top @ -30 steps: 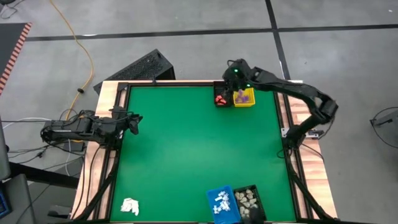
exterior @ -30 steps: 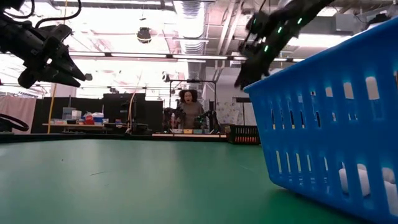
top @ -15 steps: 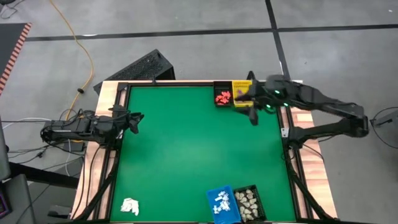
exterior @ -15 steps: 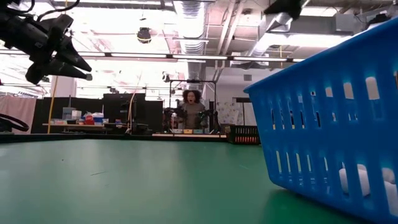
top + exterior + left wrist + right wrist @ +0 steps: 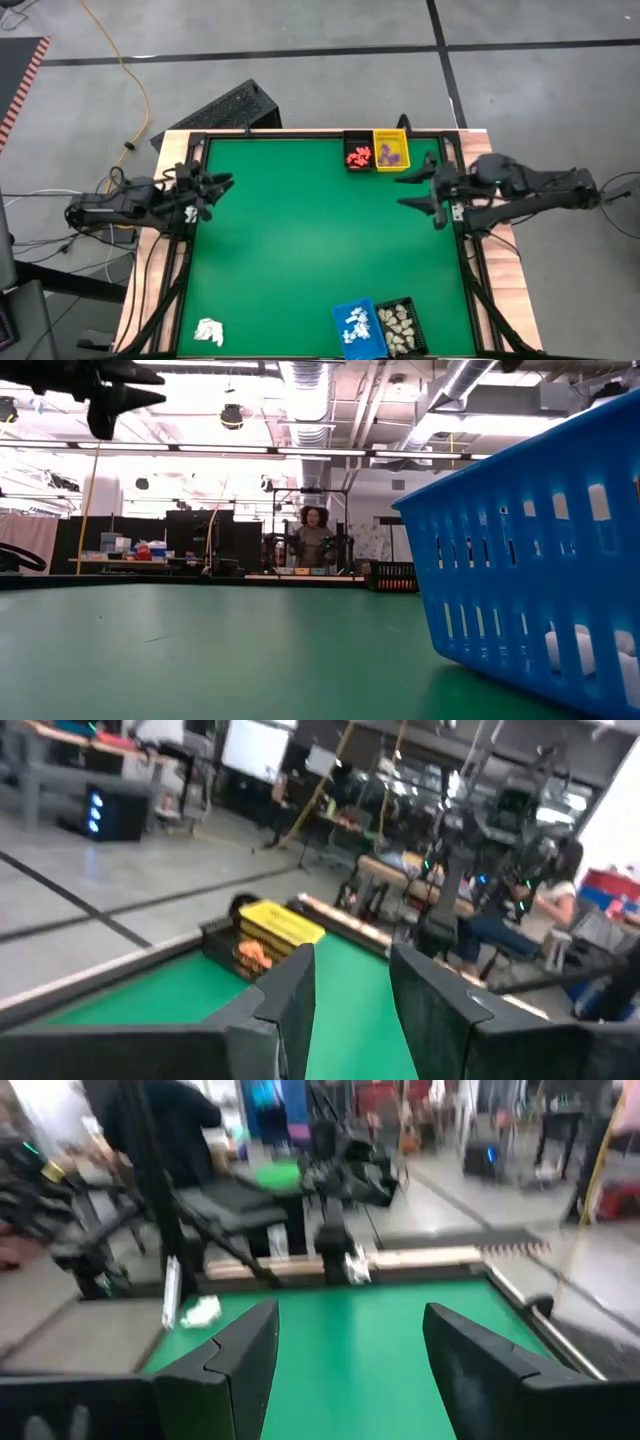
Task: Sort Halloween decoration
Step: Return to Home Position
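Left gripper (image 5: pixel 218 190) hovers at the desk's (image 5: pixel 300 250) left edge, fingers apart. Right gripper (image 5: pixel 420 190) at the right edge — fingers spread wide.

Light: ceiling lights (image 5: pixel 250 450) are glaring white above the counter (image 5: pixel 300 250) | Shadows: are lying faint on the counter | Blur: room (image 5: pixel 150 780) beyond the counter is smearing in both wrist views, left tool (image 5: pixel 350 960) is showing dark
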You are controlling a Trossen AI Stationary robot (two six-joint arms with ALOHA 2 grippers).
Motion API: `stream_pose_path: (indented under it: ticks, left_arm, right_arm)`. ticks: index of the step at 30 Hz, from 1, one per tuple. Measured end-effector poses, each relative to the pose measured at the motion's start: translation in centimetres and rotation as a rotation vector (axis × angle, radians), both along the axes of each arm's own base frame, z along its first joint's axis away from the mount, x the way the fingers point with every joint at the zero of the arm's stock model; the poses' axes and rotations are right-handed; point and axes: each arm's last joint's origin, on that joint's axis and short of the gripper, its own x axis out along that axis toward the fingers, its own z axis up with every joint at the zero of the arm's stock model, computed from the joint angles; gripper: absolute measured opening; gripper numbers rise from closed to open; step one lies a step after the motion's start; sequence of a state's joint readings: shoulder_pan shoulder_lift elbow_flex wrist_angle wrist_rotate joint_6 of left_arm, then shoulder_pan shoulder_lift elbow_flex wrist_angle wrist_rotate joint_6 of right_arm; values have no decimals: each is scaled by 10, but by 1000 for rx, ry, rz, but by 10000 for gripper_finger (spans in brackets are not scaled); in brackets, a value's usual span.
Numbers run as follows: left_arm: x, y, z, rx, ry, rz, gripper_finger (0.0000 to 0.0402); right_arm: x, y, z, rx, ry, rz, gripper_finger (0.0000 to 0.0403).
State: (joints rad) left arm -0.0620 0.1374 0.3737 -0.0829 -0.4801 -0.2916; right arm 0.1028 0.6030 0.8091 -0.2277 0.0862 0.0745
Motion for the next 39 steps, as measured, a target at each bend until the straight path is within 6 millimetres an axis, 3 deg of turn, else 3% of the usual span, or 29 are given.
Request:
stream_pose_path:
  ticks: [4,8,12,18,32,39]
  left_arm:
    - [-11,2,11,6,-24,56,121]
    - [-21,3,8,7,-26,72,121]
    - [-27,3,3,-4,-27,71,121]
    - [-19,3,-10,-25,15,75,121]
    - [12,-3,-75,-128,52,-69,121]
    - [17,-10,-92,-116,50,-94,121]
  right_arm:
    - [-25,-1,-9,-11,-123,34,243]
    - [-47,-4,-22,1,-201,36,243]
    - [-57,-5,-41,9,-221,29,243]
    - [-69,-7,-66,35,-275,4,243]
    - [-56,-6,-113,83,-226,-18,243]
    - [-48,-6,-129,76,-214,-33,243]
